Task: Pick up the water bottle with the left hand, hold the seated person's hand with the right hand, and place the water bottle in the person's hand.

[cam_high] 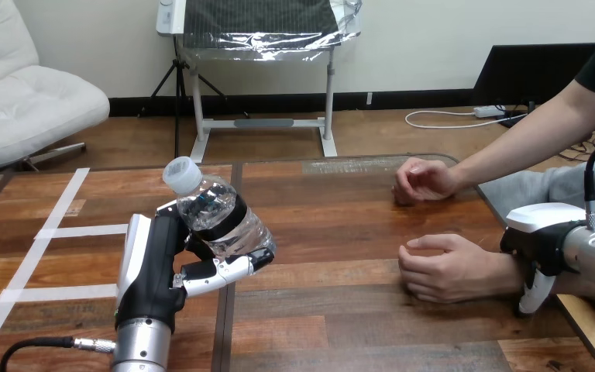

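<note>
Left hand (155, 267) has fingers and thumb wrapped round the water bottle (218, 218), held over the table (341, 232), tilted with cap up-left and base toward the right. The person's nearer hand (445, 267) lies well apart to the bottle's right, loosely curled on the wood. Right hand (541, 236) sits over that wrist; whether it actually clasps it, cannot tell.

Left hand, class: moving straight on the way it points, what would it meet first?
Probably nothing: the left hand, holding the water bottle, points across bare table toward its far edge.
</note>
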